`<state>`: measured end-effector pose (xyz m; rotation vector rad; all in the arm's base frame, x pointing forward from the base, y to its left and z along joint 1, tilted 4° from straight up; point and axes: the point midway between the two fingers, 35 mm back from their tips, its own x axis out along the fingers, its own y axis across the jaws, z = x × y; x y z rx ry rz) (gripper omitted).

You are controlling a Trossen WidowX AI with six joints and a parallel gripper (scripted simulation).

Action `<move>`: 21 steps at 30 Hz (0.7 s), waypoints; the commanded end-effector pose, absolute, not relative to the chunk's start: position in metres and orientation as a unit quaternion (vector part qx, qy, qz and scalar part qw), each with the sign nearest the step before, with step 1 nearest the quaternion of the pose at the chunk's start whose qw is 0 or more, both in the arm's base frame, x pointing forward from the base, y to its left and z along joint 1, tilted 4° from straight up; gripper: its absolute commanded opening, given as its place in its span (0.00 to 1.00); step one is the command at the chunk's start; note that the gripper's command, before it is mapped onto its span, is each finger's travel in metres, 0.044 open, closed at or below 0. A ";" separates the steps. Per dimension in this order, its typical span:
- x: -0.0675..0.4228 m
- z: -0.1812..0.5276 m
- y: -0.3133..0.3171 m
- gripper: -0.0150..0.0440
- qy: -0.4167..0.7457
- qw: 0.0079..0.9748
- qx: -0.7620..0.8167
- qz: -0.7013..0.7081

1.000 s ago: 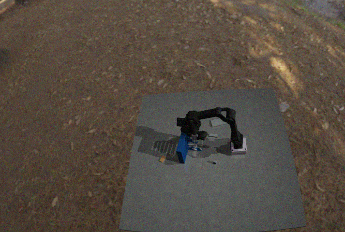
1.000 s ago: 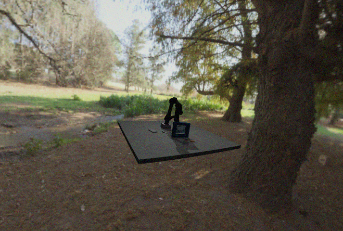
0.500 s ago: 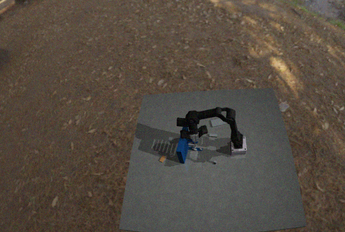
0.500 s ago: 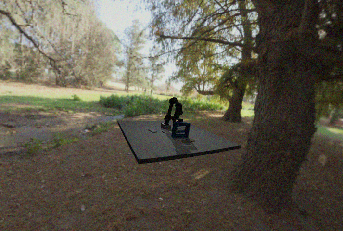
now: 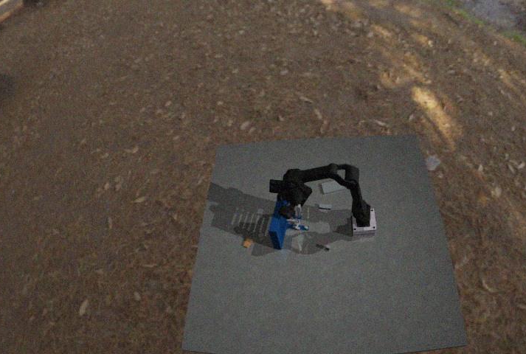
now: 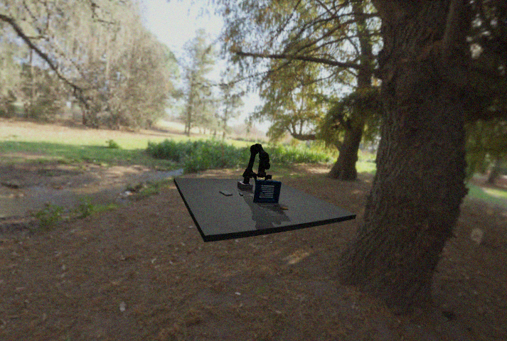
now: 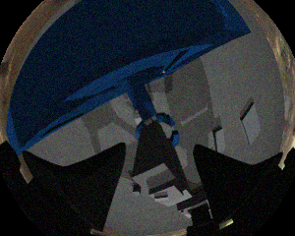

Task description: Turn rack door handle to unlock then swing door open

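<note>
The blue rack point(image 5: 277, 233) point(image 6: 258, 192) point(image 7: 113, 54) stands upright on the table point(image 5: 313, 300) point(image 6: 217, 223). Slots show through it in the exterior view. A narrow blue part point(image 7: 142, 100) sticks out from its arm-side face, with a curved blue piece point(image 7: 166, 119) at its outer end; pale and blue parts point(image 5: 299, 227) also show there. Which of these is the handle, and the door's exact angle, I cannot tell. My gripper point(image 7: 161, 148) is open, above the arm side of the rack, with the curved piece beyond its fingertips. Contact with the rack cannot be made out.
An orange block point(image 5: 247, 243) point(image 6: 284, 208) lies on the side of the rack away from the arm. A flat grey slab point(image 5: 331, 187) point(image 6: 225, 193) point(image 7: 251, 124) and a smaller grey block point(image 5: 324, 206) point(image 7: 219, 139) lie to one side. A small dark piece point(image 5: 323, 247) lies on the other side. The arm's pale base point(image 5: 364, 228) faces the rack.
</note>
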<state>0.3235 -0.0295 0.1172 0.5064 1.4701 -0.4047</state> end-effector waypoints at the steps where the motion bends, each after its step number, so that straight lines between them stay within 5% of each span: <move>1: 0.323 0.117 -0.029 0.76 0.673 0.712 0.161 -0.116; 21: 0.323 0.117 -0.029 0.76 0.648 0.703 -0.197 0.219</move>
